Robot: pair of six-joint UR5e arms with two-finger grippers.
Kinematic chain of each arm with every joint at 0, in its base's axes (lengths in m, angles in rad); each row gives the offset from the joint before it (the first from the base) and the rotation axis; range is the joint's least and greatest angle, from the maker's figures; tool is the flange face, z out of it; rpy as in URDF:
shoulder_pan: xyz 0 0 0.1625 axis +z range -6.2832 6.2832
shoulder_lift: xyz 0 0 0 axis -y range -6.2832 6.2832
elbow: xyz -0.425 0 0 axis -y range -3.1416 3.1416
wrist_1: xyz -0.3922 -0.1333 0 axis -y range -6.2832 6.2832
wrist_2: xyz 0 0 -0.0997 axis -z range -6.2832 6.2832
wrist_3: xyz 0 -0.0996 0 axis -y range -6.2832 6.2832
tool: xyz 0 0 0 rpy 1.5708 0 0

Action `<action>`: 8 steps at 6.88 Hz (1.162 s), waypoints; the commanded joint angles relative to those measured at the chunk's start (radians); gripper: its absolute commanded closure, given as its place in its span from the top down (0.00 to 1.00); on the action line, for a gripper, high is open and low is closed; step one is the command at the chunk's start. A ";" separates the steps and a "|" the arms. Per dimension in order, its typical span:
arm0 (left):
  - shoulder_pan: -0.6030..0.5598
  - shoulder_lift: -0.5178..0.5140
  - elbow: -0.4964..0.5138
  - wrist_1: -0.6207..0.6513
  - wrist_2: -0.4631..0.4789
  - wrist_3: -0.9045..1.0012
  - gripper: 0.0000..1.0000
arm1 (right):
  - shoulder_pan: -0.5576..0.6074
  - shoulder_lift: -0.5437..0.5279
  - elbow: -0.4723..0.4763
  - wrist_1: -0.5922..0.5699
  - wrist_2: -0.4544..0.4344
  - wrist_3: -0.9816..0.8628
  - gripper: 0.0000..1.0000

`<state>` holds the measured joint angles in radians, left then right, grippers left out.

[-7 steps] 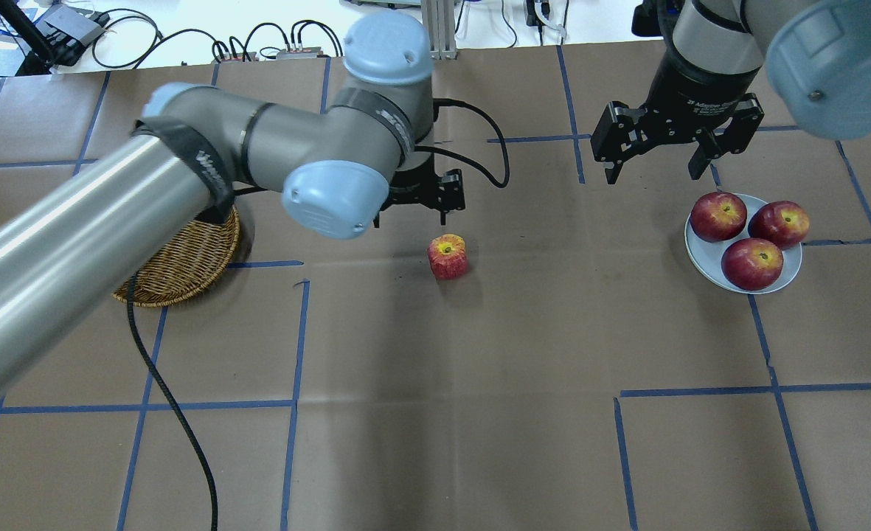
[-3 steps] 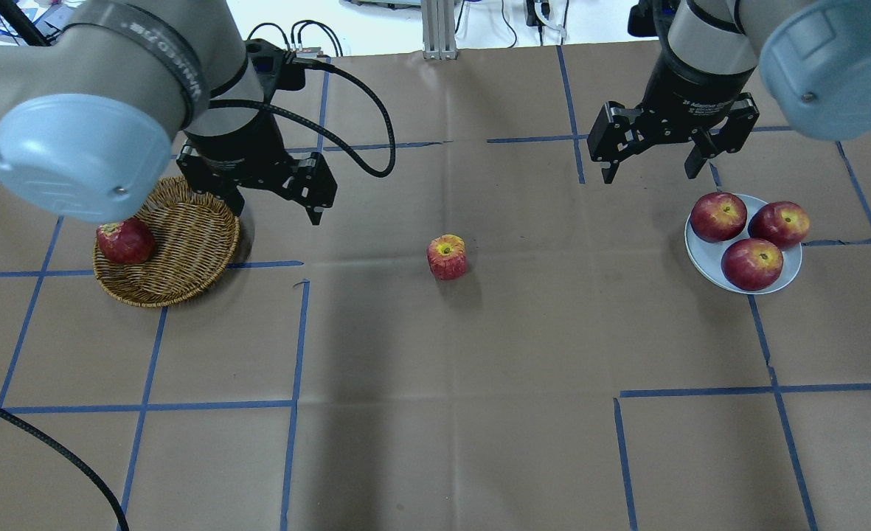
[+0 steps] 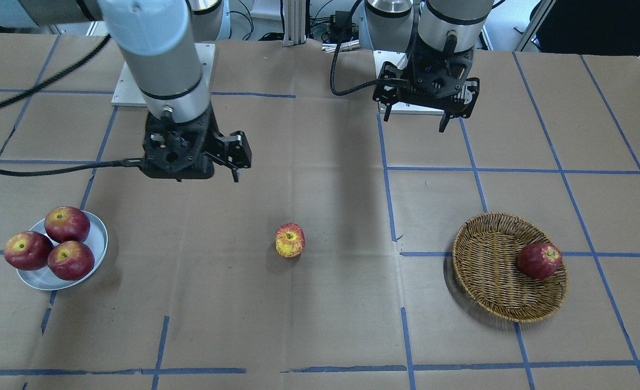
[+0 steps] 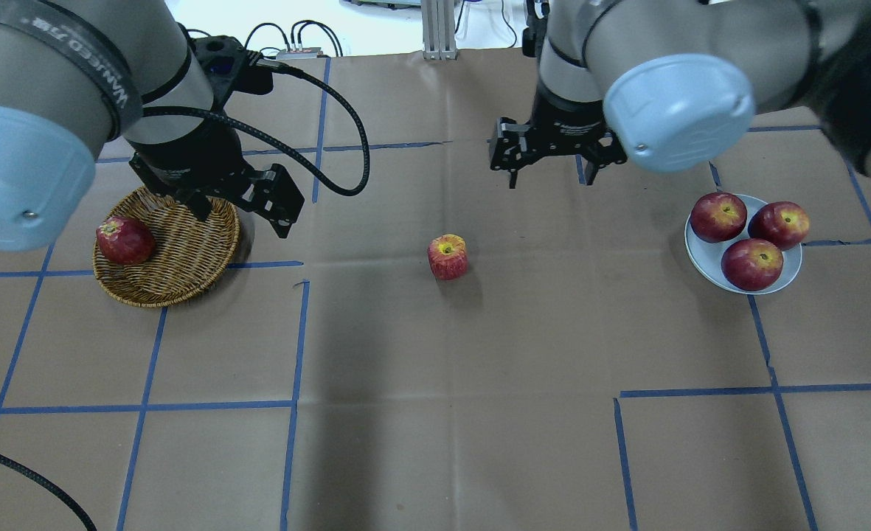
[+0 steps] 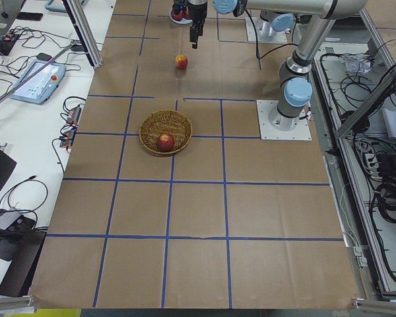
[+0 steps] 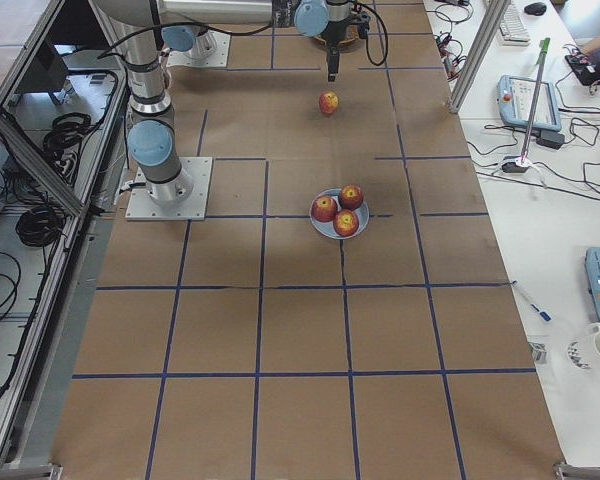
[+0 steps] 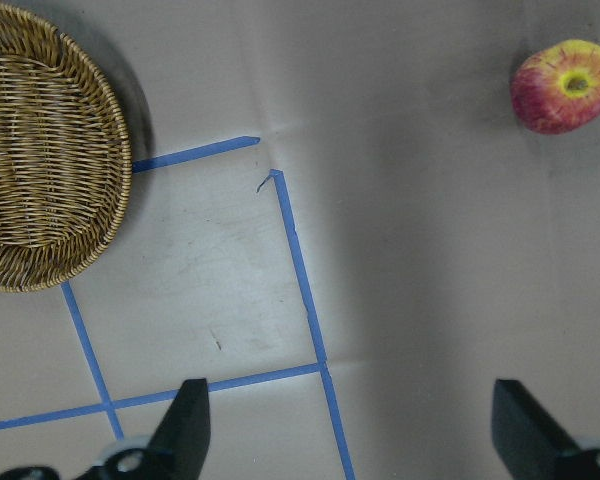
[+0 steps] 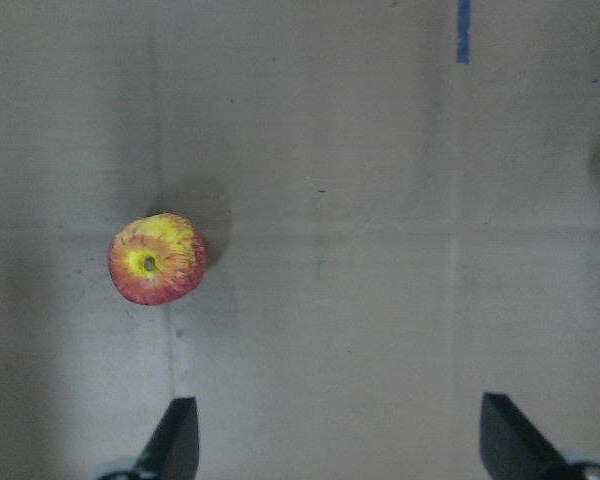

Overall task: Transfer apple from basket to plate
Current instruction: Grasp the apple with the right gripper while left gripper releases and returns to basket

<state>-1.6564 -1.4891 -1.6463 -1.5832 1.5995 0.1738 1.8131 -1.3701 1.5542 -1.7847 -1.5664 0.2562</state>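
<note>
The apple (image 4: 447,257) sits alone on the paper (image 4: 435,413) at the table's middle, between the basket (image 4: 184,273) toward the left end, holding one dark red apple (image 4: 124,240), and the plate (image 4: 706,258) toward the right end, bearing three red apples (image 4: 752,263); beyond, toward the robot's edge, the left gripper (image 3: 414,120) and right gripper (image 4: 550,177) hang wide open, empty.
</note>
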 commanded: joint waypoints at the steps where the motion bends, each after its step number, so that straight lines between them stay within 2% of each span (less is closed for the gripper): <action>1: 0.038 0.030 -0.064 0.011 -0.007 0.059 0.99 | 0.110 0.142 0.003 -0.167 -0.001 0.135 1.00; 3: 0.041 0.049 -0.083 0.011 -0.006 0.050 0.99 | 0.152 0.245 0.018 -0.293 -0.011 0.137 1.00; 6: 0.041 0.079 -0.095 0.011 -0.006 0.047 0.99 | 0.154 0.327 0.088 -0.448 -0.011 0.126 1.00; 8: 0.043 0.084 -0.095 0.011 -0.004 0.049 0.99 | 0.152 0.358 0.119 -0.476 -0.001 0.121 1.00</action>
<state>-1.6148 -1.4080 -1.7406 -1.5723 1.5949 0.2212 1.9661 -1.0344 1.6559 -2.2420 -1.5741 0.3805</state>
